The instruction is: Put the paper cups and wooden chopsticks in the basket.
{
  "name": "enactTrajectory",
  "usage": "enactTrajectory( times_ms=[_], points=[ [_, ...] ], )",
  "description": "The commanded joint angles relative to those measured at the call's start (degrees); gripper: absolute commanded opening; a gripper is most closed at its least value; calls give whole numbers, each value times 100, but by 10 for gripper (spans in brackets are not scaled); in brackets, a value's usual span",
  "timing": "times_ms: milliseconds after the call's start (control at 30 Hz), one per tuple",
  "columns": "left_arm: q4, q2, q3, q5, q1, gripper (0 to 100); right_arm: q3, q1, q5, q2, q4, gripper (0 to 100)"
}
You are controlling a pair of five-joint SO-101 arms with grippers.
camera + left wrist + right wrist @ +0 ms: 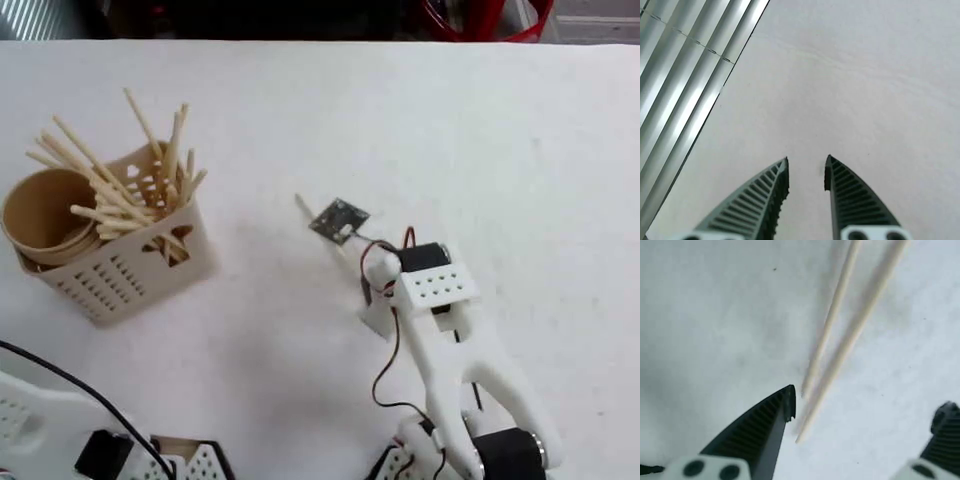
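A beige perforated basket (125,278) stands at the left of the table. It holds stacked brown paper cups (42,215) and a bundle of wooden chopsticks (135,190) sticking up out of it. Two more chopsticks (840,325) lie side by side on the table, their near ends between the fingers of my right gripper (867,407), which is open and just above them. In the high view one chopstick tip (303,208) pokes out past the right arm (440,290). My left gripper (807,160) is open over bare table with nothing between its fingers.
The left arm's base (60,430) sits at the front left corner. A slatted metal surface (675,75) runs beside the table's edge in the left wrist view. A red object (480,20) lies beyond the far edge.
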State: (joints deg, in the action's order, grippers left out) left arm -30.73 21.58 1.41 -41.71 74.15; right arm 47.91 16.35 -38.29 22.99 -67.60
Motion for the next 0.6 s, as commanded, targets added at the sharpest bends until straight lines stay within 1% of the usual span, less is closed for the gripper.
enactTrajectory(
  times_ms=[0, 67, 167, 333, 400, 500, 567],
  points=[
    [123, -66, -220, -62, -101, 135, -378, -75, -97, 189, -101, 433],
    [123, -66, -211, -62, -101, 135, -536, -75, -70, 163, -101, 433],
    [123, -66, -211, -62, -92, 135, -853, -22, 404, 136, -57, 433],
    [158, -66, -9, -62, -154, 135, -1257, 664, 1029, -611, 479, 430],
    [158, -66, 26, -62, -180, 135, -1407, 857, 1143, -1121, 796, 394],
    [167, -66, -9, -62, -180, 135, -1626, 875, 1143, -1965, 1385, 310],
    [167, -66, -26, -62, -171, 135, -1846, 866, 1125, -2466, 1596, 302]
  ],
)
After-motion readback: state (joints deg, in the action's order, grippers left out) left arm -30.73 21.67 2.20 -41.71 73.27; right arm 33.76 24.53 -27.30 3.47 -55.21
